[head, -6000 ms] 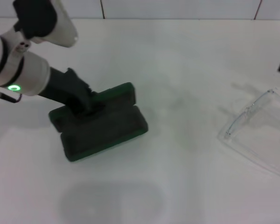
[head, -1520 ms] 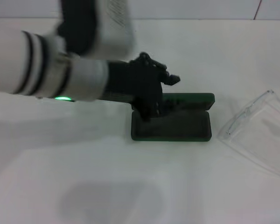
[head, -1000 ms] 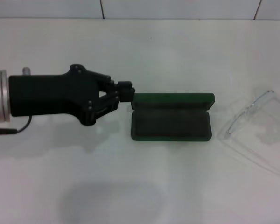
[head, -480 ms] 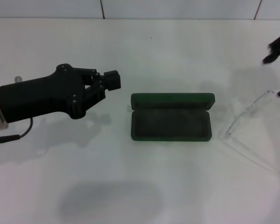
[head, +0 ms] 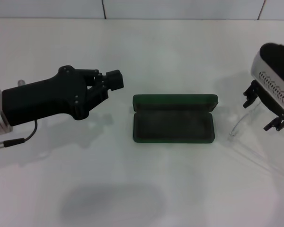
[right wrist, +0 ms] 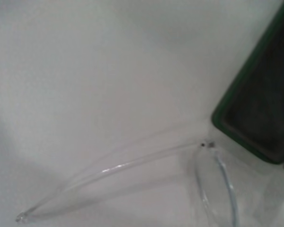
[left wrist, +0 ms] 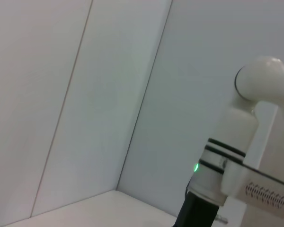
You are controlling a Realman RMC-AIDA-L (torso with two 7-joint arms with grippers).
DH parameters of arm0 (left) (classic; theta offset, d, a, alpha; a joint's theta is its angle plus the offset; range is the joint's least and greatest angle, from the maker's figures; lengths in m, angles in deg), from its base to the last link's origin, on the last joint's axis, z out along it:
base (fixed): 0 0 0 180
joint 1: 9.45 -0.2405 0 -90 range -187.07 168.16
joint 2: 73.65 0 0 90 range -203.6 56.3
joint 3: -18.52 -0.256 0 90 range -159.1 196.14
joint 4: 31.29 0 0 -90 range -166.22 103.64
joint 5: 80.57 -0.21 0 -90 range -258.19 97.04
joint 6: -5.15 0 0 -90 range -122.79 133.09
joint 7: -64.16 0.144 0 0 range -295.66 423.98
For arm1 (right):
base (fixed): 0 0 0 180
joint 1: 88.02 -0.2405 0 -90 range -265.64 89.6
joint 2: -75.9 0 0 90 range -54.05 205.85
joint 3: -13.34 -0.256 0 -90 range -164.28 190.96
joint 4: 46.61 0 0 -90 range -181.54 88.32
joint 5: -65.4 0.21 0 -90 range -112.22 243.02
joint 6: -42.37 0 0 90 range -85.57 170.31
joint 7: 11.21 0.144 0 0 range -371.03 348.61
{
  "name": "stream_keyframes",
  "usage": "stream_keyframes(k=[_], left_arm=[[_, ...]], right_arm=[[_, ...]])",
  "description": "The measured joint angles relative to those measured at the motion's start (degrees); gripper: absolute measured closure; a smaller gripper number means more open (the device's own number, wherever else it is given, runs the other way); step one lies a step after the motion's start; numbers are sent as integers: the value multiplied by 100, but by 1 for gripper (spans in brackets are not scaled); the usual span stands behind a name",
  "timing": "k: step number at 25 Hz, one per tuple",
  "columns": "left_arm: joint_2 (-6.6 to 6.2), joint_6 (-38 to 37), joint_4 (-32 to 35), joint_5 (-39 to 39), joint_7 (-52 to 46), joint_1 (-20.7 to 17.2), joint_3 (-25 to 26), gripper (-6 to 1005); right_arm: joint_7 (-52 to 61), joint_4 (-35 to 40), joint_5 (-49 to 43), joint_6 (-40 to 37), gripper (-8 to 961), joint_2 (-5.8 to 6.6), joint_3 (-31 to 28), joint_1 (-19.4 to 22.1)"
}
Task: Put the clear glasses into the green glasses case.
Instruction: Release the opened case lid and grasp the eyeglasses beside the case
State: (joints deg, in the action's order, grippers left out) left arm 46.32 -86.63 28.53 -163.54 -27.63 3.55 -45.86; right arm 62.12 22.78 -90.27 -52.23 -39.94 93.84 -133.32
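Two grippers are in play, and only one matters for the coming move. My right gripper (head: pixel 267 111) hangs over the clear glasses (head: pixel 255 142), which lie on the white table (head: pixel 180 47) to the right of the green glasses case (head: pixel 173 118), near it but not touching. Its fingers are spread, with the front of the frame below and between them; nothing is pinched yet.

The green glasses case sits open at table centre, lid hinged back on the far side, dark lining facing up. Its long axis runs left to right.

In the right wrist view, one long thin arm of the glasses (right wrist: pixel 109 170) stretches away from the hinge beside a corner of the case (right wrist: pixel 255 109), and a lens rim (right wrist: pixel 217 184) curves off next to it. The temples are unfolded, trailing toward the near right edge of the table, so the glasses lie oblique to the case's axis.

My left gripper (head: pixel 114 80) is held above the table left of the case, fingers pressed together, empty.

Judgement: the right arm is far nearer the glasses. The grasp should take the frame front, then carry it leftward and turn it parallel to the case.
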Motion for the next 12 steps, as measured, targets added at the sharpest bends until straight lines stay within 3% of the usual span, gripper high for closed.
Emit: stream_keyframes(k=[12], left_arm=[[-13, 17, -485, 315, 436, 105, 41, 953]], right_arm=[[-26, -576, 64, 441, 287, -9, 39, -181]])
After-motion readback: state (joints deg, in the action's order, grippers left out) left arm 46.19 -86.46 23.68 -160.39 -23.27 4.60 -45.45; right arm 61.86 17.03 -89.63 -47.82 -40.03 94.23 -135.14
